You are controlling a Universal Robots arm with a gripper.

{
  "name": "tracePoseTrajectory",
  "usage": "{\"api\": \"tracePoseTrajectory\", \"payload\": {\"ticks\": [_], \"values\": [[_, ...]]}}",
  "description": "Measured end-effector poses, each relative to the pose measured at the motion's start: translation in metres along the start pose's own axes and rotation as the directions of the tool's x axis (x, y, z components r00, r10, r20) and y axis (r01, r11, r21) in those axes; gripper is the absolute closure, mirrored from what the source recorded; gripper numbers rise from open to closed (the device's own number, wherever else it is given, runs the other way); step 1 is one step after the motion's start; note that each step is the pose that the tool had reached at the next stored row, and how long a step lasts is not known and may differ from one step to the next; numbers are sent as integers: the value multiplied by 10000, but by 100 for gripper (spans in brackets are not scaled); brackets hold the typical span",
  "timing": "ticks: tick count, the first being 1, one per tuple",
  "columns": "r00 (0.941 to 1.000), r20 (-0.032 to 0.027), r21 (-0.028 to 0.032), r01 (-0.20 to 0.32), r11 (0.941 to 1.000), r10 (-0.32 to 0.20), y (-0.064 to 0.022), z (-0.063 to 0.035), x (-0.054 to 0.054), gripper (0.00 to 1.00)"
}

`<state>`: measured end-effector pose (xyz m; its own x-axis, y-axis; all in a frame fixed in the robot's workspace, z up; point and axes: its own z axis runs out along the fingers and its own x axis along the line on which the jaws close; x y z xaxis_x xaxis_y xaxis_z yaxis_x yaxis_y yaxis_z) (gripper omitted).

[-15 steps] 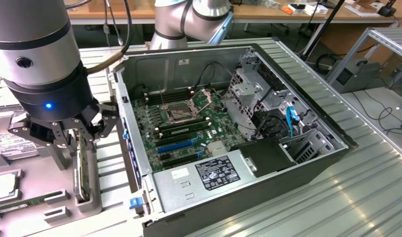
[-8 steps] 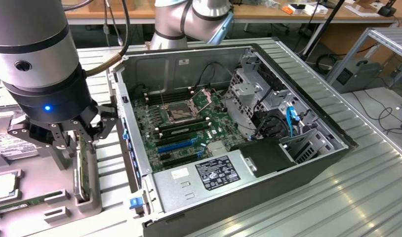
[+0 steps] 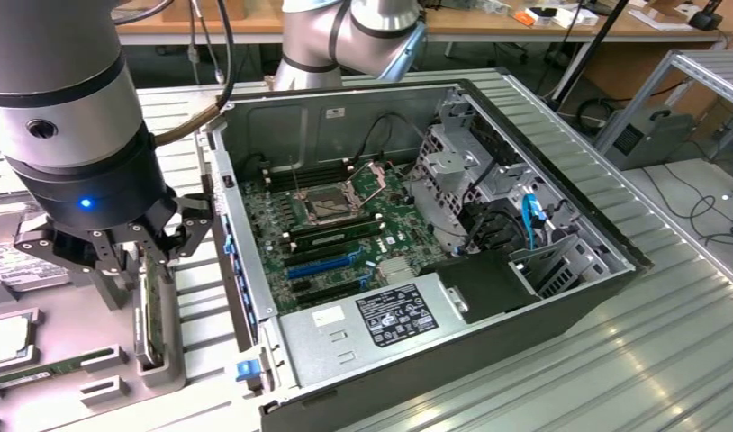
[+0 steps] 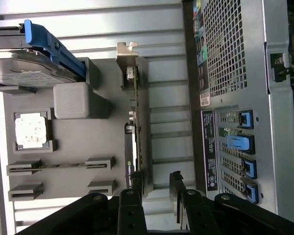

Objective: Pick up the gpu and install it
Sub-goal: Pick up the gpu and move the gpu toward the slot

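Gripper [image 3: 144, 256] part open, hovering over the gpu [image 4: 133, 122], which stands on edge in the grey tray [image 4: 78, 142], at nine o'clock from the computer case [image 3: 463, 225] in the exterior view. The card sits nearer one finger, so centring first looks wise.

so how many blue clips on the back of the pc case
4 blue clips, in one row along the case rear slot panel; others may be hidden behind the tool

Labels on the power supply [image 3: 391, 315] and hard drive [image 3: 9, 263], none legible.
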<state>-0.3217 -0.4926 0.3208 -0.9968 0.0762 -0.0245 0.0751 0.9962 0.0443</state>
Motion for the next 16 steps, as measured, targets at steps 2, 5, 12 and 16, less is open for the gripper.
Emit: {"api": "tracePoseTrajectory", "payload": {"ticks": [2,5,12,16], "values": [[10000,0,0,0,10000,0,-1,9,3,64],[10000,0,0,0,10000,0,-2,28,9,64],[10000,0,0,-1,10000,1,-5,67,35,64],[10000,-1,1,-1,10000,1,-3,100,51,64]]}}
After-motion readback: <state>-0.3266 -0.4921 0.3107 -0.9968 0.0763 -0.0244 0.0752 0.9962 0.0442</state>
